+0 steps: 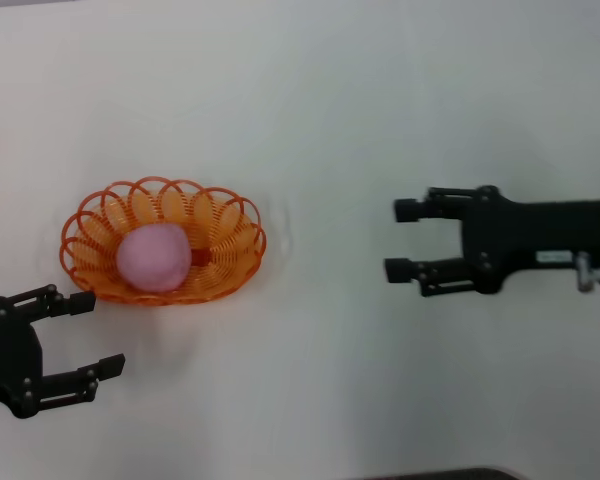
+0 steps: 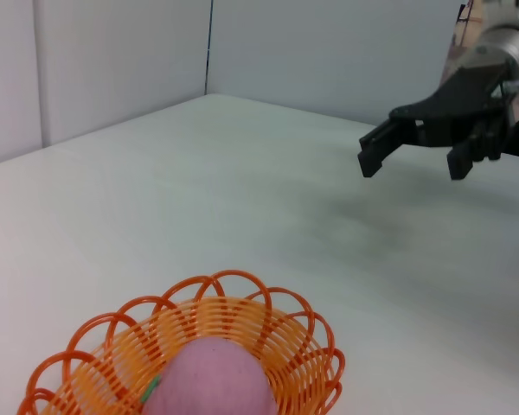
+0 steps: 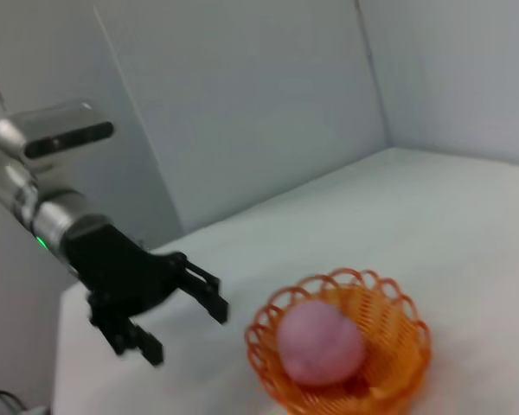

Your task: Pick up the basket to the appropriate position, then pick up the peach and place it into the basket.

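The orange wire basket [image 1: 235,262] stands on the white table at the left. The pink peach [image 1: 153,258] lies inside it. My left gripper [image 1: 95,335] is open and empty, just in front of the basket's left end, apart from it. My right gripper [image 1: 404,240] is open and empty, well to the right of the basket. The basket [image 2: 298,333] and peach [image 2: 209,379] show in the left wrist view, with the right gripper [image 2: 411,154] beyond. The right wrist view shows the basket [image 3: 400,356], the peach [image 3: 320,342] and the left gripper [image 3: 182,324].
The white table [image 1: 310,110] stretches around the basket. Pale walls [image 2: 112,52] stand at its far edges in the wrist views. A dark edge [image 1: 430,474] shows at the table's front.
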Motion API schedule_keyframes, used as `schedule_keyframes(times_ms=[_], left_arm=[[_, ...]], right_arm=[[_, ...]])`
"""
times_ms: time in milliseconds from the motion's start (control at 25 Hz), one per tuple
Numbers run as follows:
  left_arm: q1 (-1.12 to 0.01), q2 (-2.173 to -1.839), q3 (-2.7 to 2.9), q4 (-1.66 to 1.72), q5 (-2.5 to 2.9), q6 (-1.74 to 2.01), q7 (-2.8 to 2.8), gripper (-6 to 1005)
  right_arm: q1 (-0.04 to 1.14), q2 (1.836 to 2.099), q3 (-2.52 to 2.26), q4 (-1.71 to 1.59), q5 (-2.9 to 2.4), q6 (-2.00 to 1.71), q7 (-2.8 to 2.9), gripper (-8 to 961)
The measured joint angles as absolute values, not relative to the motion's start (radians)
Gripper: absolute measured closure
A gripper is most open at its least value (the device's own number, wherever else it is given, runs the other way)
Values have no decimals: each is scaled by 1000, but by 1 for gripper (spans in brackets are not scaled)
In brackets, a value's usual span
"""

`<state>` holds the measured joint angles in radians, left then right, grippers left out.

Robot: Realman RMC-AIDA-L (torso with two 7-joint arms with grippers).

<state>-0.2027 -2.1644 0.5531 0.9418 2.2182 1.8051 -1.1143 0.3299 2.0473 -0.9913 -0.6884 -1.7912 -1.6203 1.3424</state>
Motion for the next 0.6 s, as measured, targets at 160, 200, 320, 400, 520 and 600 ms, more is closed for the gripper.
schedule_keyframes(times_ms=[160, 200, 320, 400, 520, 600], left_arm=[[-202, -2164, 554, 942, 2218, 1810, -1116, 214], [-202, -2164, 554, 941, 2218, 1811, -1117, 214], [-201, -2164, 554, 934, 2220, 1811, -1117, 214], [-201, -2164, 554, 930, 2222, 1812, -1117, 214], [-200, -2164, 554, 930, 2222, 1814, -1118, 214], [-199, -2164, 554, 930, 2223, 1819, -1119, 214]], right_arm=[[274, 2055, -971, -672, -1793, -1597, 1223, 93], [268, 2055, -970, -660, -1797, -1586, 1198, 93], [264, 2055, -953, -615, -1835, -1554, 1139, 93], [265, 2055, -939, -596, -1857, -1538, 1121, 93], [267, 2059, -929, -584, -1874, -1524, 1100, 93], [268, 2062, -928, -582, -1880, -1522, 1092, 93]])
